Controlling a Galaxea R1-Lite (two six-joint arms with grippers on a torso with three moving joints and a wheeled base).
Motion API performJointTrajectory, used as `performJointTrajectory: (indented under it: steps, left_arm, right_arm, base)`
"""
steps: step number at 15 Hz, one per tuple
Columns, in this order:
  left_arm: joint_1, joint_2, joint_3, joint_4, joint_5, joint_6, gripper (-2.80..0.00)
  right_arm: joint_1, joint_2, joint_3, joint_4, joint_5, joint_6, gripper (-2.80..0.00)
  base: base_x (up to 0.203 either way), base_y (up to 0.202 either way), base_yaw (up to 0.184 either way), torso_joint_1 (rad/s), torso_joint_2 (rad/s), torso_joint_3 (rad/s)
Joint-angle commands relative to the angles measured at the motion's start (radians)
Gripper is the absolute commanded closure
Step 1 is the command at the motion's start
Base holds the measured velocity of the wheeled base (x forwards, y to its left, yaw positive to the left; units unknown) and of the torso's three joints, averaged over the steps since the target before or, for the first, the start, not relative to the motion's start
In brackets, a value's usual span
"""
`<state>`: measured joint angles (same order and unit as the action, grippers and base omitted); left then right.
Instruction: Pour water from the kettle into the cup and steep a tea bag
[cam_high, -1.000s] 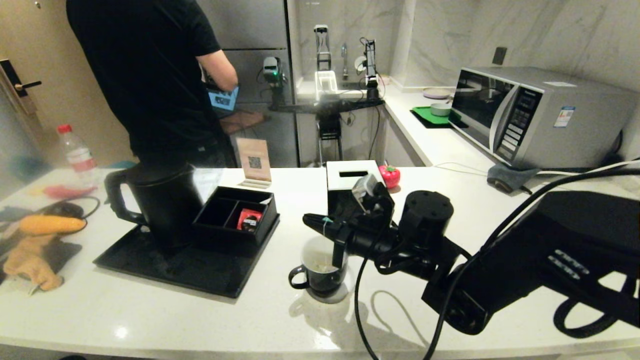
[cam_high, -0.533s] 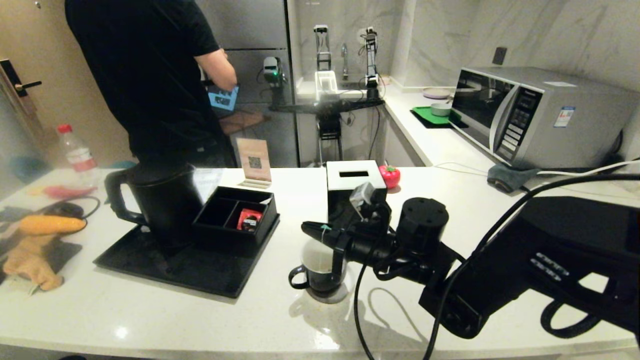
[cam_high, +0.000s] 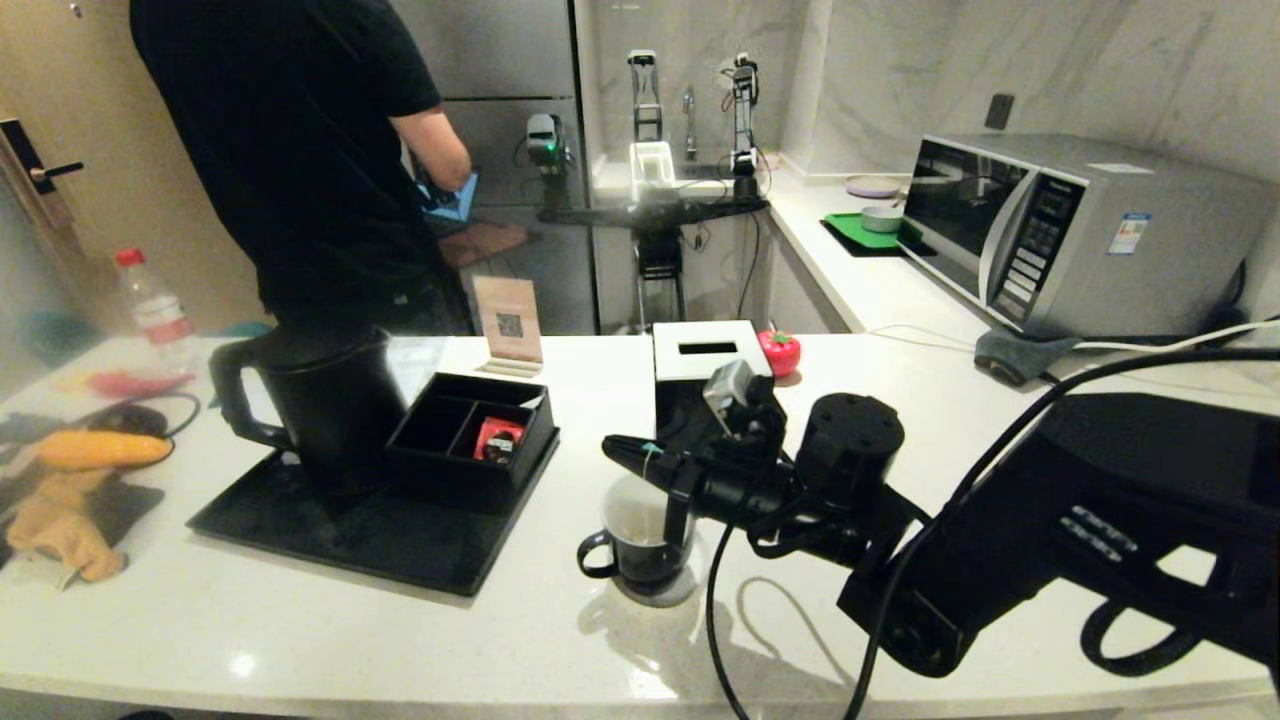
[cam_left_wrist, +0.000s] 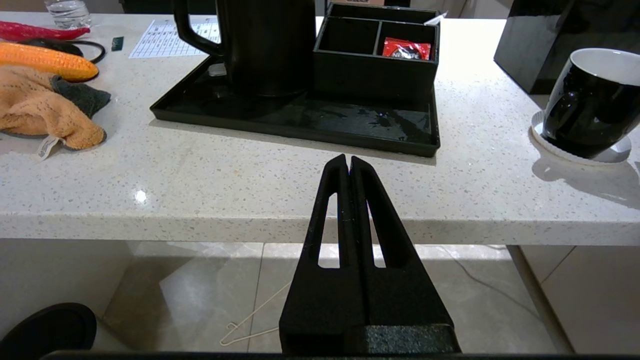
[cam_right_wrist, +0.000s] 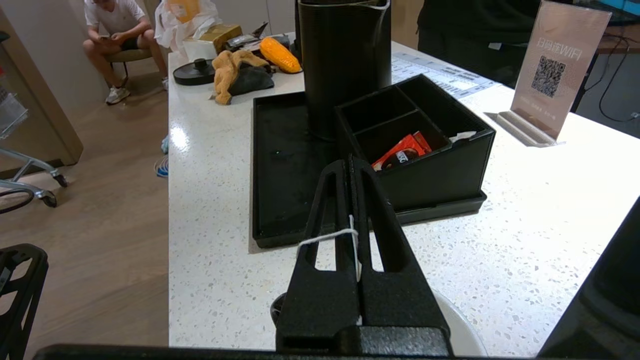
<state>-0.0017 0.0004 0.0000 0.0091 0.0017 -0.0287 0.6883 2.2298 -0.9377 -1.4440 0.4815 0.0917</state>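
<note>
The cup (cam_high: 640, 535) stands upright on a white coaster (cam_high: 655, 590) on the tabletop (cam_high: 400, 640), mouth up, its loop handle pointing toward the robot's left. It sits just to the right of the black tray (cam_high: 370, 535) and in front of the black tissue box (cam_high: 705, 385). The kettle (cam_high: 320, 405) stands upright on the tray's far left part, long axis vertical, its handle facing left, away from the cup. A divided black organizer box (cam_high: 475, 440) sits on the tray touching or just beside the kettle; one of its compartments holds a red packet (cam_high: 497, 438).

The right arm reaches in from the right, forearm running low and roughly level across the tabletop. The right gripper (cam_high: 625, 452) hovers just above the cup's rim, its fingers pointing left toward the tray and pressed together, pinching the tea bag's thin white string (cam_right_wrist: 352, 240). In the right wrist view the string loops across one finger and runs down between the two. The tea bag itself cannot be made out inside the cup.

The left gripper (cam_left_wrist: 347, 165) is parked below and in front of the tabletop edge, fingers pressed together on nothing, pointing toward the tray
</note>
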Motion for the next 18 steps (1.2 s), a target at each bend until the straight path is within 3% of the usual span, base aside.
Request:
performJointTrajectory:
  steps: [1, 18]
  left_arm:
    - [0.000, 0.000, 0.000, 0.000, 0.000, 0.000, 0.00]
    - [0.000, 0.000, 0.000, 0.000, 0.000, 0.000, 0.00]
  right_arm:
    - [0.000, -0.010, -0.005, -0.008, 0.002, 0.000, 0.00]
    - [-0.010, -0.101, -0.015, -0.035, 0.005, 0.003, 0.00]
  base:
    - [0.000, 0.000, 0.000, 0.000, 0.00, 0.000]
    - [0.000, 0.000, 0.000, 0.000, 0.00, 0.000]
